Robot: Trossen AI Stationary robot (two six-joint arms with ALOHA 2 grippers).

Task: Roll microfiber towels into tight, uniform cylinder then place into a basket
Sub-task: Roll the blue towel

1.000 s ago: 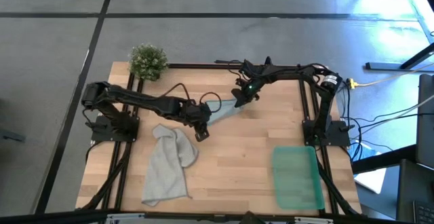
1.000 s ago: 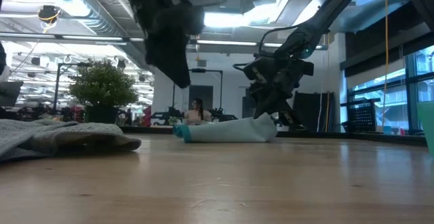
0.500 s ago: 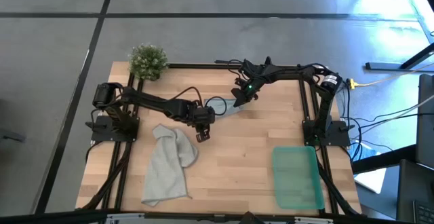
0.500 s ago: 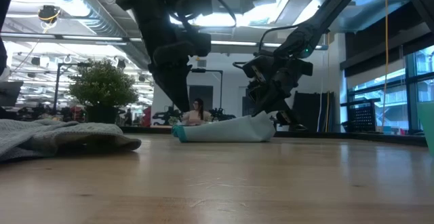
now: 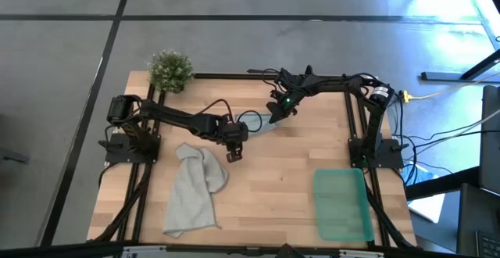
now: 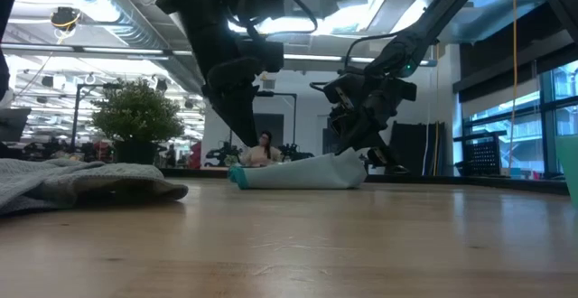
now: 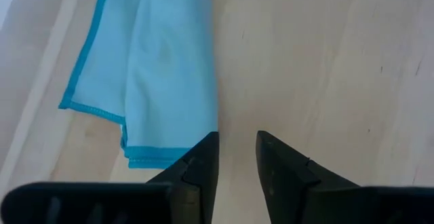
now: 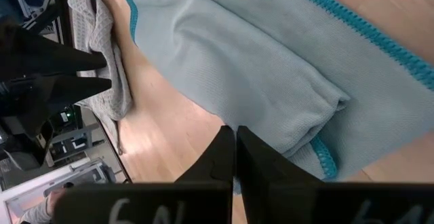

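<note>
Your left gripper (image 7: pixel 237 157) hovers with its jaws slightly parted and empty just off the near end of the blue towel (image 7: pixel 163 75), whose long axis runs straight ahead of them. Your right gripper (image 8: pixel 235 149), jaws closed together, presses the towel's far end.

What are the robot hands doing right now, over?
Left gripper open, empty, at the blue towel's end. Right gripper shut at its other end. Grey towel unrolled, basket empty. Nothing blocking.
</note>
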